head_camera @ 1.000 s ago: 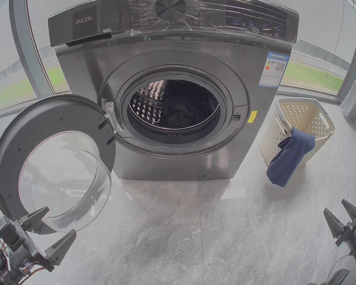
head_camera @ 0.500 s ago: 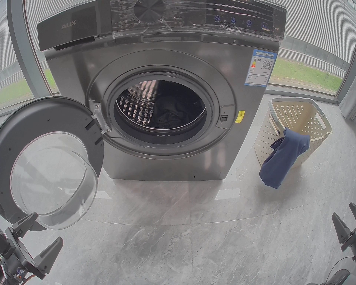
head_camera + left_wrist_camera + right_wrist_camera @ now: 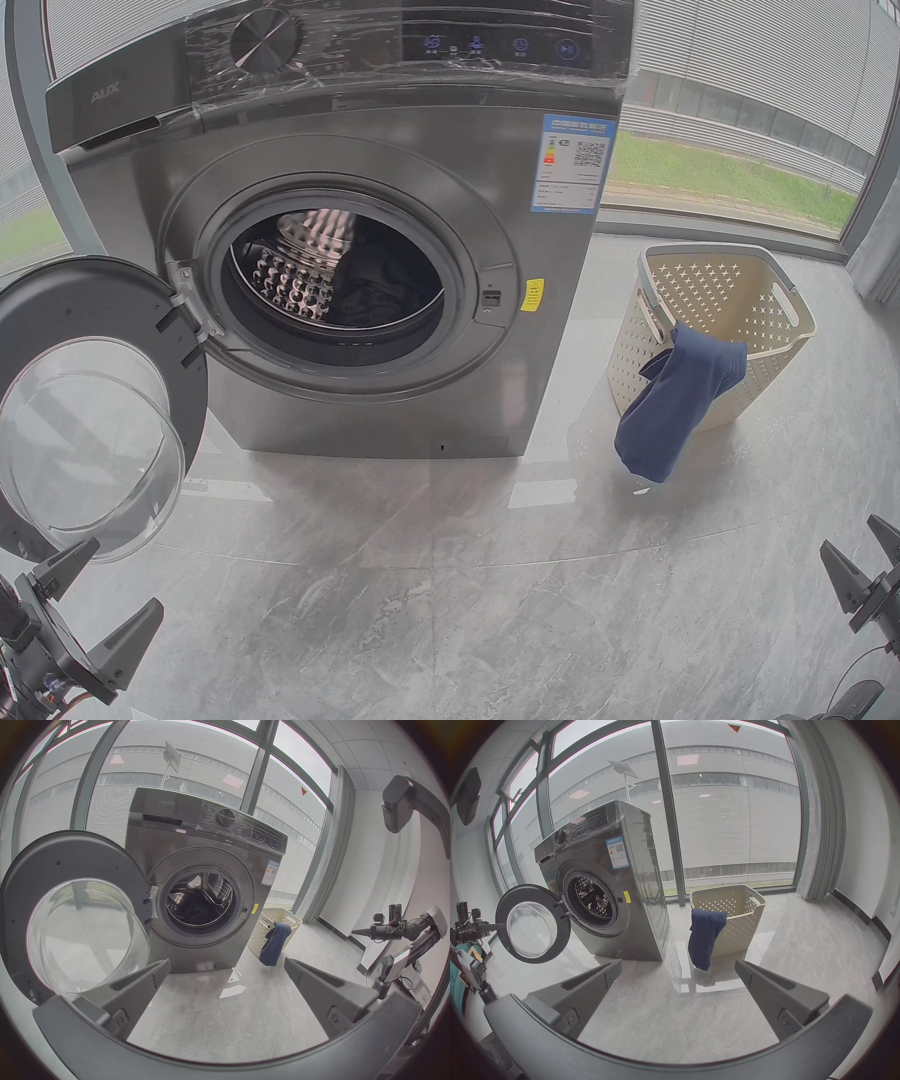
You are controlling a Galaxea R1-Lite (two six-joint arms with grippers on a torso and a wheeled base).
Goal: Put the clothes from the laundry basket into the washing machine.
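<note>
Wide grey marbled floor (image 3: 469, 609) out in front, and on it stands the big one, the silver washing machine (image 3: 525, 356), backed up against tall windows (image 3: 731, 813), with plastic wrap across its control panel. Its round door (image 3: 56, 309) is swung fully open toward the robot's left, the clear bowl of the glass facing us. The drum mouth is wide open, and there's a dark heap of clothes (image 3: 380, 286) already lying inside on the perforated metal. Over on the robot's right, apart from the machine and near the window, sits the cream laundry basket (image 3: 630, 366), upright on the floor. Here's the item to watch: a blue garment (image 3: 677, 398) draped over the basket's near rim beside a handle, most of it hanging down the outside wall; whether its lower end touches the floor I can't tell. Now the smaller players. The left gripper (image 3: 122, 578) hangs low at the near left, just in front of the door's lower edge, fingers spread wide and holding nothing. The right gripper (image 3: 853, 534) sits low at the near right, well apart from the basket, fingers likewise parted and empty.
</note>
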